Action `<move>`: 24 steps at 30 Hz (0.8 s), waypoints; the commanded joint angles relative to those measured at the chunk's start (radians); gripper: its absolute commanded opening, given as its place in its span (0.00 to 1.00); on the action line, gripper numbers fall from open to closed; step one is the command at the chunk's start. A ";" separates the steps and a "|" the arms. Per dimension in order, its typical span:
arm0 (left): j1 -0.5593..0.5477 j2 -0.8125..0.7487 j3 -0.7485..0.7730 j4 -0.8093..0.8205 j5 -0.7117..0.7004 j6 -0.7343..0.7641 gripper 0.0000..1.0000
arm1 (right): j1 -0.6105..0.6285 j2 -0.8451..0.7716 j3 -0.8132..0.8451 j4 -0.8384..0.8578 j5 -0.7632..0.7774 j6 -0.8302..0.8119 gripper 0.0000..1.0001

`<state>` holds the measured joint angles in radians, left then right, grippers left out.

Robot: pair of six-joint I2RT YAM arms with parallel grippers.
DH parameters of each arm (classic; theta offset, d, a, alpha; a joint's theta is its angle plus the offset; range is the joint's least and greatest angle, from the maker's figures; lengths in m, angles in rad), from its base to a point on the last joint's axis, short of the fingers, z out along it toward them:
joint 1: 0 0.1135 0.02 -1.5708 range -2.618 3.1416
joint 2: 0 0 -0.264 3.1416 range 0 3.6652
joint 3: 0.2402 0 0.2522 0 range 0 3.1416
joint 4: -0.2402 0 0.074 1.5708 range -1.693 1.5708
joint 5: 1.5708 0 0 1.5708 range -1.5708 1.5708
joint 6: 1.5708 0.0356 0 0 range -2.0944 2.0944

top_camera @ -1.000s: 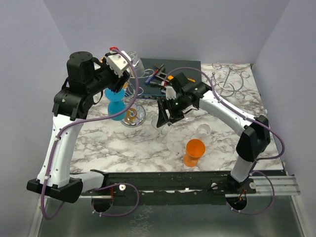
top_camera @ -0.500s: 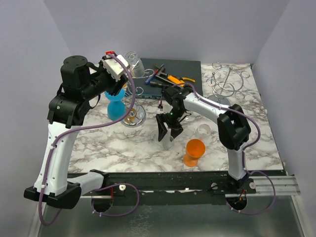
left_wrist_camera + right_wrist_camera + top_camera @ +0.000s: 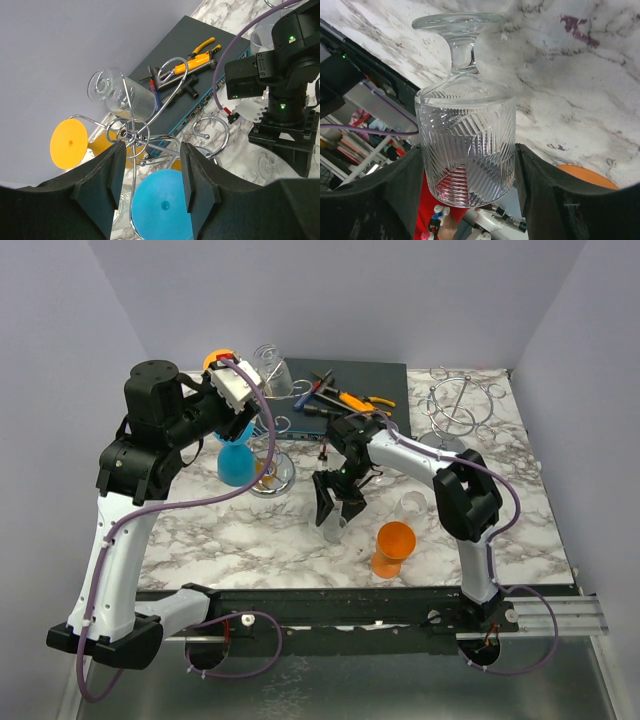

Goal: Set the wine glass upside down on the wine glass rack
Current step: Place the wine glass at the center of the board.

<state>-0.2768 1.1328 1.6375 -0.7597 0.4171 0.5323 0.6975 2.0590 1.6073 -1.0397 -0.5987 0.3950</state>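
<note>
**benchrat:** Where's the glass right now, and who's got it?

**yam_fan:** Starting from the near edge, there's an orange cup (image 3: 393,547) just right of centre, with a spare clear glass (image 3: 411,506) right behind it. A bit further in, around mid-bench, is the wine glass (image 3: 466,145). The right gripper (image 3: 336,508) points down over it with its fingers (image 3: 400,190) flush against both sides of the bowl, so I read that as clamped on. The foot points off to the side rather than standing on the marble.

**benchrat:** Which way is it oriented?

**yam_fan:** Long axis is near level, mouth toward the wrist and foot away from it. So it's on its side, and I'd guess it needs a quarter-turn before the foot can slide into a hook. It's clear glass with a short thick stem, a straight-sided bowl with cut diagonal ribbing, and a wide flat foot.

**benchrat:** And the rack?

**yam_fan:** The wine glass rack (image 3: 272,478) is near, off toward the far-left corner from that hand. It already carries a blue glass (image 3: 236,462), an orange glass (image 3: 70,145) and a clear hung glass (image 3: 125,97). The left gripper (image 3: 152,150) hovers right over it with its jaws apart, holding nothing — so the left arm is nearer the rack, but the right arm has the glass. At the far edge there are tools on a dark mat (image 3: 385,375), and a second wire rack (image 3: 455,405) in the far-right corner.
</note>
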 commanded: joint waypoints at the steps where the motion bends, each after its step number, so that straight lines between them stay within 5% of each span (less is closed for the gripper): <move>1: 0.002 -0.020 -0.006 -0.012 0.026 0.005 0.54 | 0.008 0.027 -0.016 0.111 0.082 0.050 0.44; 13: 0.002 -0.012 0.018 -0.012 0.013 -0.003 0.54 | 0.022 -0.015 -0.159 0.224 0.230 0.071 0.49; 20: 0.002 -0.010 0.002 -0.016 -0.025 -0.016 0.54 | 0.021 -0.144 -0.086 0.229 0.258 0.077 0.80; 24: 0.002 -0.013 -0.006 -0.034 -0.029 -0.022 0.54 | 0.022 -0.237 -0.017 0.203 0.287 0.077 0.85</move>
<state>-0.2768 1.1294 1.6379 -0.7635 0.4103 0.5270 0.7227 1.9488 1.5017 -0.8341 -0.3820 0.4713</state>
